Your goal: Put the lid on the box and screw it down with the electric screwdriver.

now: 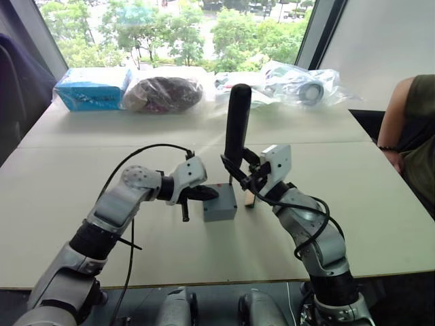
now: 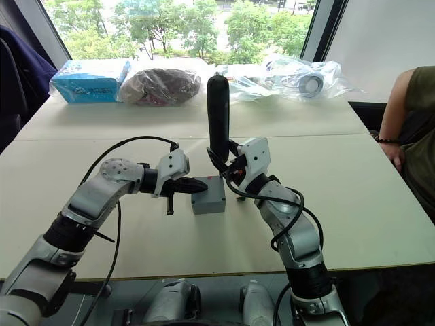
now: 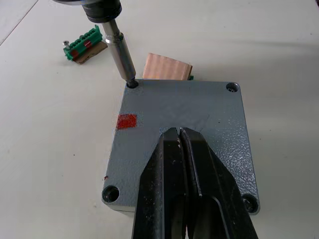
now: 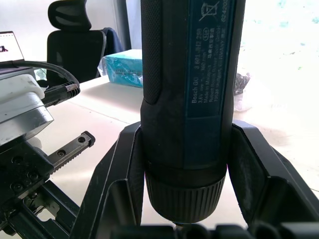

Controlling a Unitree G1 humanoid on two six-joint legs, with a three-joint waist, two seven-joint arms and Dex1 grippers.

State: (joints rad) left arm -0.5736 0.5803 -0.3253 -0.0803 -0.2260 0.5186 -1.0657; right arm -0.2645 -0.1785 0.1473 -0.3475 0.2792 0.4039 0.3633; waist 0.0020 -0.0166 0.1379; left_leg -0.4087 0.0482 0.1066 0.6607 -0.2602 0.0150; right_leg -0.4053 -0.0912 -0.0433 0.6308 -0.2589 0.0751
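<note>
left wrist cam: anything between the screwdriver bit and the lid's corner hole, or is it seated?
Nothing between them. In the left wrist view the electric screwdriver has its bit tip right in the corner hole of the lid. The left gripper presses shut on the lid.

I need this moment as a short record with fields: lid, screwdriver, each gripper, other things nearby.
lid: lid lies on the box, closing it
screwdriver: electric screwdriver upright, bit in one corner hole of the lid
right gripper: right gripper shut on the electric screwdriver
left gripper: left gripper shut, fingertips pressing on the lid
nearby: green block on the table
</note>
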